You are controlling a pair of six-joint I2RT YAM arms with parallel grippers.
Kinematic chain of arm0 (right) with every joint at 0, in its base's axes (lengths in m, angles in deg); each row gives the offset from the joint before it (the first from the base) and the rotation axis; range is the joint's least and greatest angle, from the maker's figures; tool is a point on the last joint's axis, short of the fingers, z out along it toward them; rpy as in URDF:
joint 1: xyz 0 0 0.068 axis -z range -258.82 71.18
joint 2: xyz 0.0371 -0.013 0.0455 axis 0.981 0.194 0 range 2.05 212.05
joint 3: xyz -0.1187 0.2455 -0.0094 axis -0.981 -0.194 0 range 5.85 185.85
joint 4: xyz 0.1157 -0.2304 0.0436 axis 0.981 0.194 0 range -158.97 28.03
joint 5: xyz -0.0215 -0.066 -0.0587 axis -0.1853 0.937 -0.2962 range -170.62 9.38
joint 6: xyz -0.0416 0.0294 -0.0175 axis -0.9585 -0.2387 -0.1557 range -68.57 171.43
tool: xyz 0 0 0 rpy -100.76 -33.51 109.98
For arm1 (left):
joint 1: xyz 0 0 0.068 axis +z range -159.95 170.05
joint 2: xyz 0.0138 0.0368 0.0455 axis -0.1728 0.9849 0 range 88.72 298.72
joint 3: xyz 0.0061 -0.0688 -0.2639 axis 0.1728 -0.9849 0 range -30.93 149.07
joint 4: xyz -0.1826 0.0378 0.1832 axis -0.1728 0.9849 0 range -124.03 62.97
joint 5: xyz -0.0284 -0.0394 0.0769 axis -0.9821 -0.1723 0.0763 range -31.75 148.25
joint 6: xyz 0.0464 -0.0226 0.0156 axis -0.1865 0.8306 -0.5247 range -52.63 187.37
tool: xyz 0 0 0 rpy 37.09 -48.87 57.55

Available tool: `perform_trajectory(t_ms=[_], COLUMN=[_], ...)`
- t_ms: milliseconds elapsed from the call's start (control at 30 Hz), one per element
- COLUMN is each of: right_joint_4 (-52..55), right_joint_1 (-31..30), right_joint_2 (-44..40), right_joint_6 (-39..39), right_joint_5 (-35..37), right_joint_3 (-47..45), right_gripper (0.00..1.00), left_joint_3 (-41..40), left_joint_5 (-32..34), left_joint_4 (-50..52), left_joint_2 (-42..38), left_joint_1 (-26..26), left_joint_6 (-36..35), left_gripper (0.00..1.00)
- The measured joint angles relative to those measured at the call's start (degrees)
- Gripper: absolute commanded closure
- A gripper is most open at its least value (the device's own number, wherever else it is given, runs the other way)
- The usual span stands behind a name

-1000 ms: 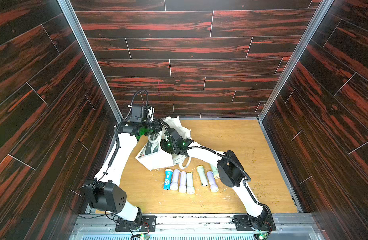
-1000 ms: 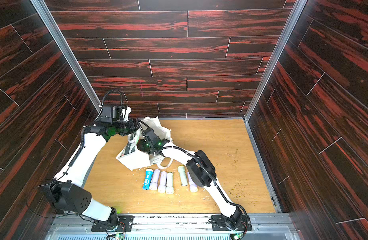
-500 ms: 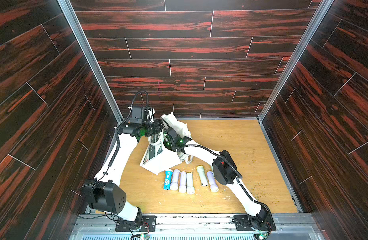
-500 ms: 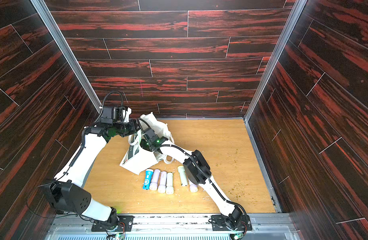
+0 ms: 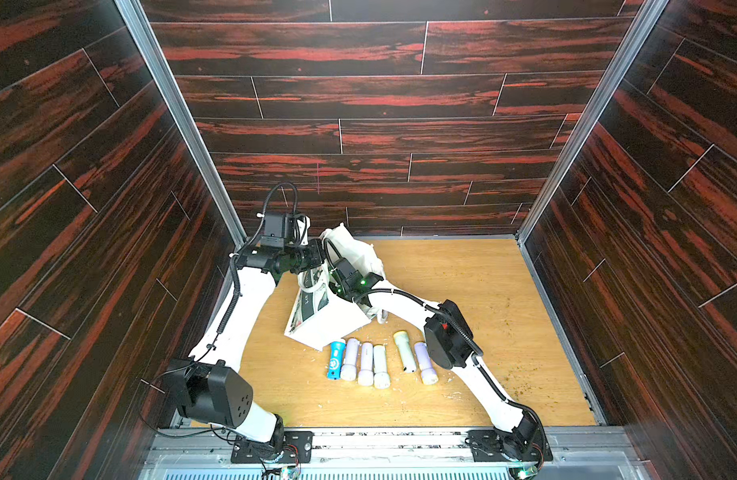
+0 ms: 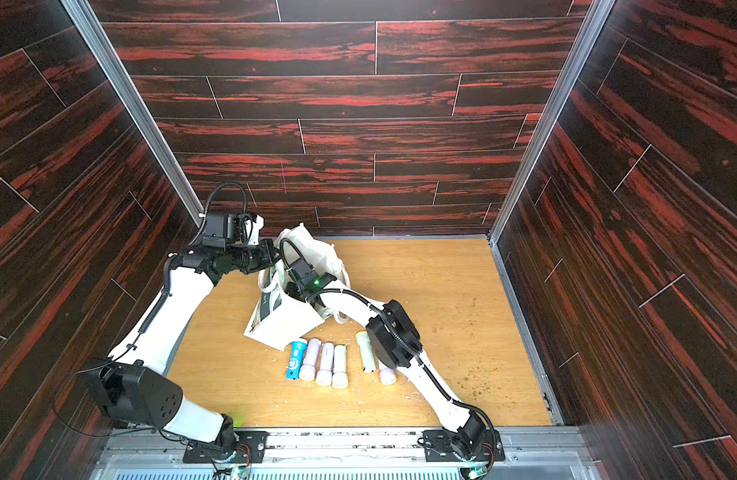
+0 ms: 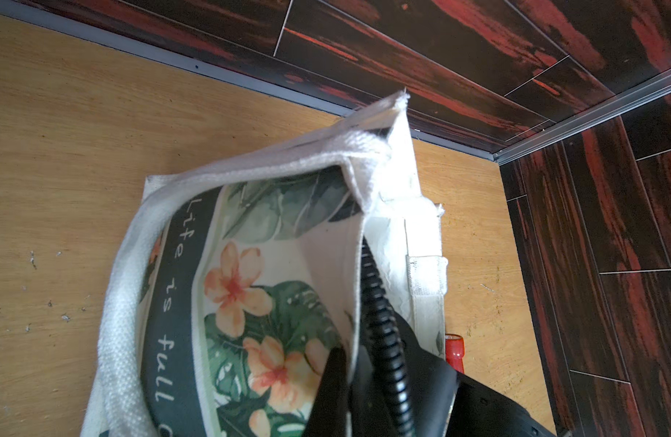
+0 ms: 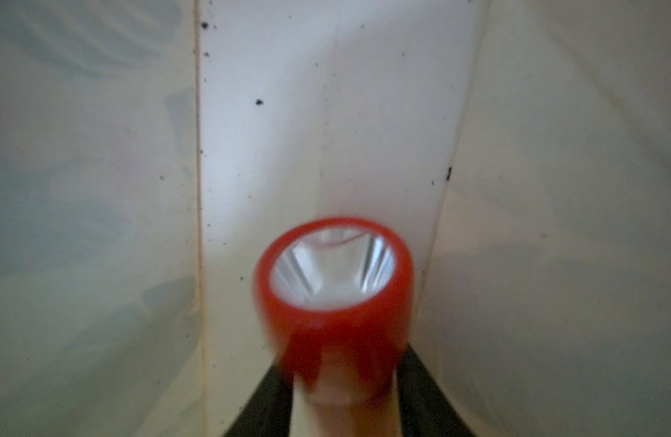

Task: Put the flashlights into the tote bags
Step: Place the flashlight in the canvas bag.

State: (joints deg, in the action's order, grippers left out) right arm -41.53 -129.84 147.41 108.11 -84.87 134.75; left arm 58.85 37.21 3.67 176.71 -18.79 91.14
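Holding up the rim of a cream tote bag [image 5: 333, 322] with a floral lettered panel, the left gripper [image 5: 319, 261] is clamped on the cloth. The right gripper [image 8: 339, 382] is inside the bag, a blurred red flashlight [image 8: 335, 287] between its narrow jaws; whether they grip it cannot be told. A blue flashlight [image 5: 336, 359] and five pale flashlights [image 5: 366, 362] lie in a row on the wooden tabletop [image 5: 462, 282] just beside the bag; a second red flashlight [image 7: 455, 352] lies near it.

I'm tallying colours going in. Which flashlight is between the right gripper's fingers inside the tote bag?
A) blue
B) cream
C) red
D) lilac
C: the right wrist view shows a red flashlight between the right gripper's fingers, with the tote bag's pale lining around it.
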Motion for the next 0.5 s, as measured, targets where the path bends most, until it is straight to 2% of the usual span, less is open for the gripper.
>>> perform_trajectory(t_ms=[133, 300, 433, 500], right_joint_4=[-0.6, -1.5, -1.9, -2.4], right_joint_1=[0.0, 0.0, 0.0, 0.0], right_joint_2=[-0.2, -2.5, -7.5, -11.1], right_joint_6=[-0.6, -1.8, -2.9, -3.6], right_joint_5=[0.7, 1.7, 3.2, 3.9], right_joint_3=[-1.0, -4.9, -9.9, -13.1], right_gripper=[0.36, 0.28, 0.16, 0.12], left_joint_3=[-0.1, -0.6, -0.7, -0.7], left_joint_5=[0.0, 0.2, 0.6, 0.7], left_joint_4=[0.0, 0.4, 0.5, 0.6], left_joint_2=[-0.2, -1.0, -1.1, -1.1], left_joint_1=[0.0, -0.2, -0.2, -0.2], left_joint_6=[0.0, -0.4, -0.7, -0.8], left_gripper=[1.00, 1.00, 1.00, 1.00])
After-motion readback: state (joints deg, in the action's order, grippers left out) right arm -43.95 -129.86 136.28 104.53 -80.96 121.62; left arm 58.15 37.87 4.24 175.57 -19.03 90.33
